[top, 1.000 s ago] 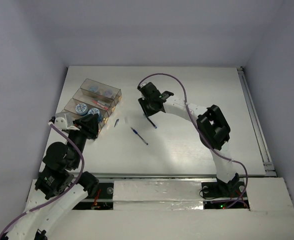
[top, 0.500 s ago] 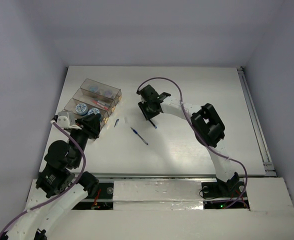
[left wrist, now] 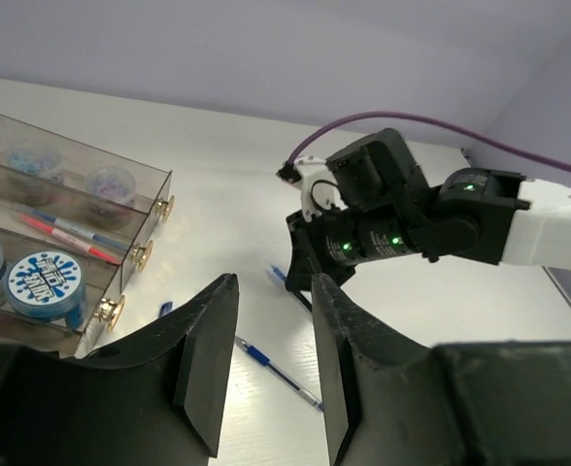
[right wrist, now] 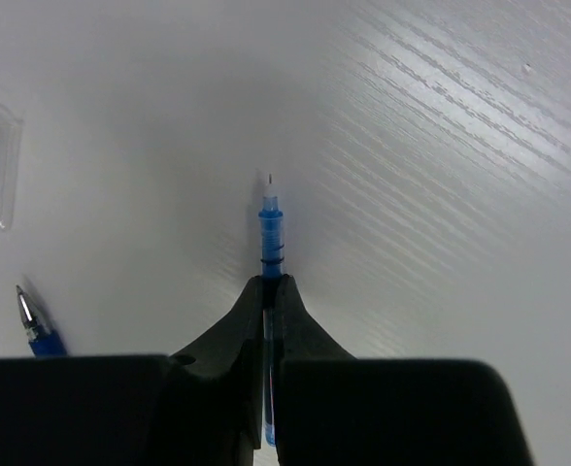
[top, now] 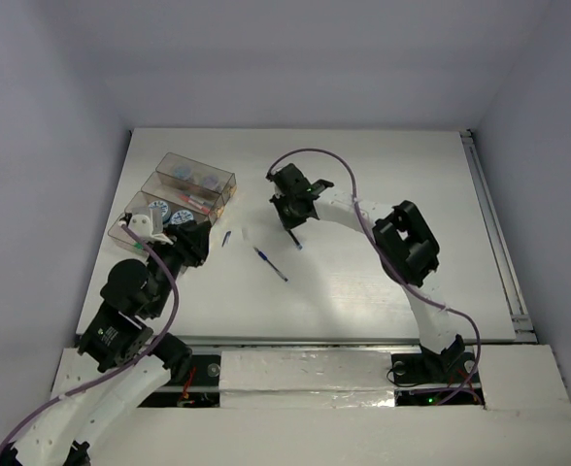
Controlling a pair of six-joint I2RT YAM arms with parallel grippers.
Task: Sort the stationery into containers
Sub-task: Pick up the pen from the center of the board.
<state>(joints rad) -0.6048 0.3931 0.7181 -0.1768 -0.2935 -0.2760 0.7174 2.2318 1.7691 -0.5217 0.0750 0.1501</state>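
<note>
Blue pen (right wrist: 270, 231) is mid-table, right of the containers (top: 203, 167), pinched tight in the right gripper (right wrist: 269, 288) with its tip poking out. A second pen (top: 270, 263) lies just nearer. The left gripper (left wrist: 271, 311) hovers partly open and empty by the containers' near end.

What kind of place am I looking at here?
Probably a robotics lab test bench: a left arm and right arm bolted to a white table, blank walls boxing it in, and a clear organiser holding stationery.
</note>
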